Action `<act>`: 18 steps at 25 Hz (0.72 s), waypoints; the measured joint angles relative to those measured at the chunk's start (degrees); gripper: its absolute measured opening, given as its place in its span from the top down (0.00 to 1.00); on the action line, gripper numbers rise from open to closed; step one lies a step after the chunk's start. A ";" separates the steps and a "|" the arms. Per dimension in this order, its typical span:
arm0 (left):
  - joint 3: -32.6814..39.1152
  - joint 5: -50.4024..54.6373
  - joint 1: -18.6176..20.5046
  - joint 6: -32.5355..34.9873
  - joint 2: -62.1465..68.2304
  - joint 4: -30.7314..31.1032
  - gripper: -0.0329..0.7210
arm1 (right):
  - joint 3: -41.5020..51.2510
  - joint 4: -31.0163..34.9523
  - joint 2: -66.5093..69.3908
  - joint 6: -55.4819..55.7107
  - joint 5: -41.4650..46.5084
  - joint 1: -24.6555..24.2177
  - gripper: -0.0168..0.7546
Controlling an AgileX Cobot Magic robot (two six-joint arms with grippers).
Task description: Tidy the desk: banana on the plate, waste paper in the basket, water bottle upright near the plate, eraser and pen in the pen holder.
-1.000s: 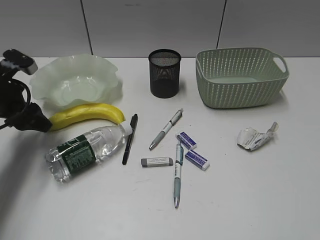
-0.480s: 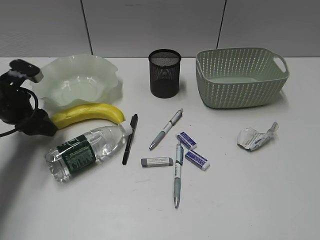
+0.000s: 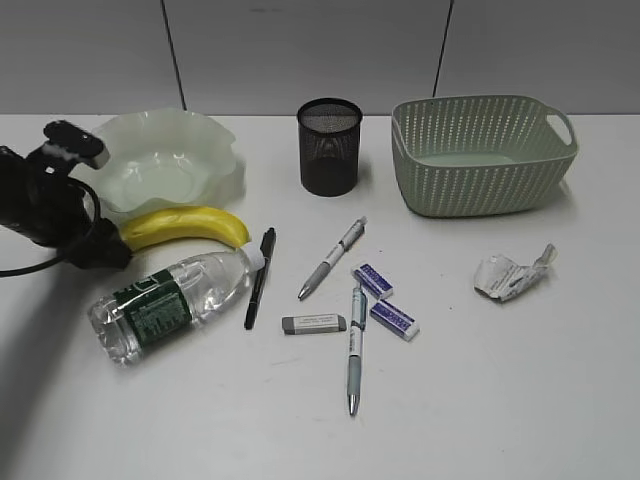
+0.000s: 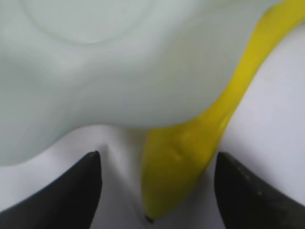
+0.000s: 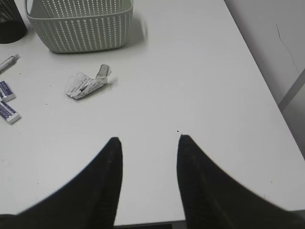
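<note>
The yellow banana (image 3: pixel 190 226) lies on the white desk (image 3: pixel 500 400) in front of the pale green ruffled plate (image 3: pixel 160 170). My left gripper (image 3: pixel 108 254) is open at the banana's left end; in the left wrist view the banana tip (image 4: pixel 176 176) lies between the jaws (image 4: pixel 157 186), beside the plate (image 4: pixel 95 71). The water bottle (image 3: pixel 170 300) lies on its side. The waste paper (image 3: pixel 512 273) (image 5: pixel 88 85) lies right of centre. The basket (image 3: pixel 482 152) (image 5: pixel 81 24) and black pen holder (image 3: pixel 329 146) stand at the back. My right gripper (image 5: pixel 147 143) is open and empty.
Three pens (image 3: pixel 259 278) (image 3: pixel 333 258) (image 3: pixel 355 348) and three erasers (image 3: pixel 314 324) (image 3: pixel 373 281) (image 3: pixel 394 320) lie mid-desk. Two erasers show in the right wrist view (image 5: pixel 7 100). The desk's right edge (image 5: pixel 267 95) is close to my right gripper.
My left arm has moved right and forward along the plate's front, bringing its open jaws around the banana's left end. Nothing else has moved.
</note>
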 joint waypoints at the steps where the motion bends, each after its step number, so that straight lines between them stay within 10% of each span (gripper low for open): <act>1: -0.19 -0.20 -0.43 0.07 0.61 -0.06 0.22 | 0.00 0.00 0.00 0.00 0.00 0.00 0.57; 7: -0.85 -4.20 -2.49 0.10 2.32 -1.11 0.25 | 0.00 0.00 0.00 0.00 0.00 0.00 0.57; 11: -0.85 -4.89 -2.82 0.10 2.41 -1.36 0.54 | 0.00 0.00 0.00 0.00 0.00 0.00 0.57; 18: -0.92 -3.83 -2.82 0.03 2.28 -1.46 0.55 | 0.00 0.00 0.00 0.00 0.00 0.00 0.57</act>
